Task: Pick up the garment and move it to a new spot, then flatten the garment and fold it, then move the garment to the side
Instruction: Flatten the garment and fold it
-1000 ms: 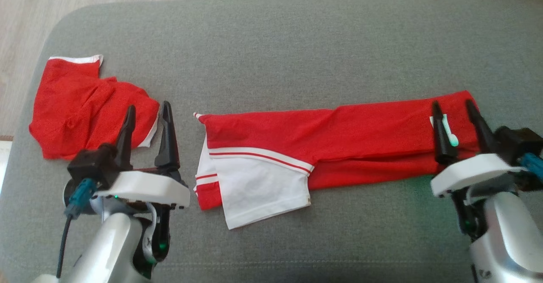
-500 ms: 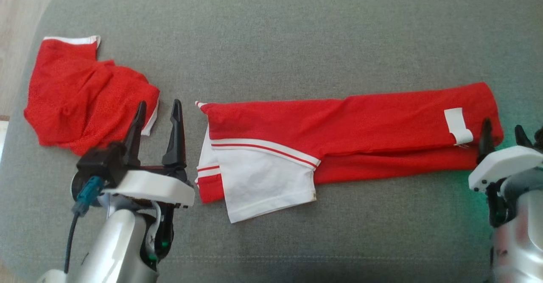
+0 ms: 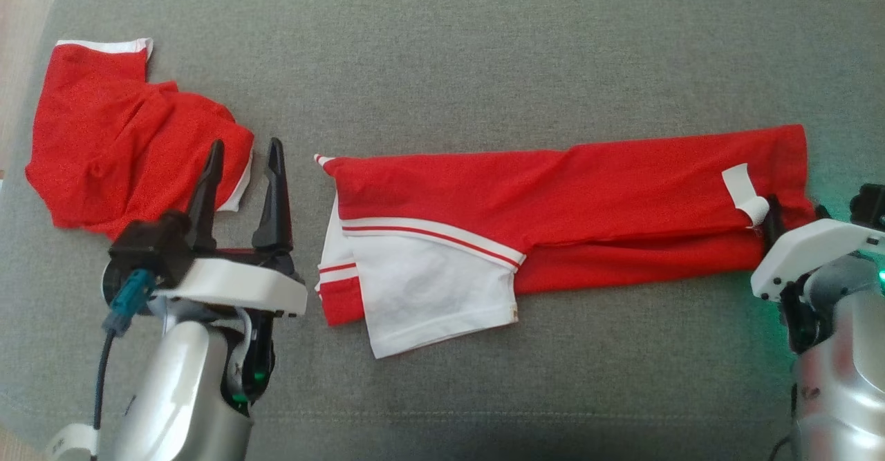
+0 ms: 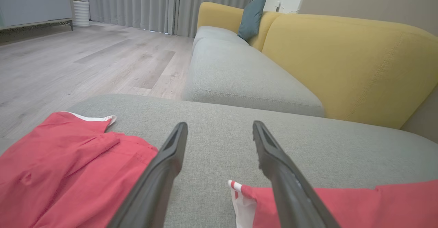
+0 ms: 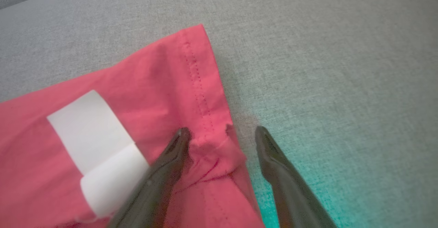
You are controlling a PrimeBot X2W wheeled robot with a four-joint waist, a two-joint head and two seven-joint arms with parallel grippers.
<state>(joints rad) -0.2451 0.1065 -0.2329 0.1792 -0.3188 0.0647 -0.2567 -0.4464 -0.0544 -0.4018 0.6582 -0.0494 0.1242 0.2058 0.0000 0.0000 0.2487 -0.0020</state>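
Observation:
The garment, red with a white striped part at its left end, lies folded into a long band across the grey cushion. Its right end carries a white label. My right gripper is open at the near right corner. In the right wrist view the gripper straddles the garment's puckered hem corner, one finger lying on the cloth beside the label. My left gripper is open and empty, just left of the garment's left end; the left wrist view shows that gripper over bare cushion.
A second red garment with white trim lies crumpled at the cushion's left end, right beside my left fingers. The left wrist view shows a grey sofa seat, a yellow backrest, a teal pillow and wooden floor.
The head camera has tilted, shifting the whole picture. My right gripper has come down beside the label at the garment's near right corner. The left gripper stays put.

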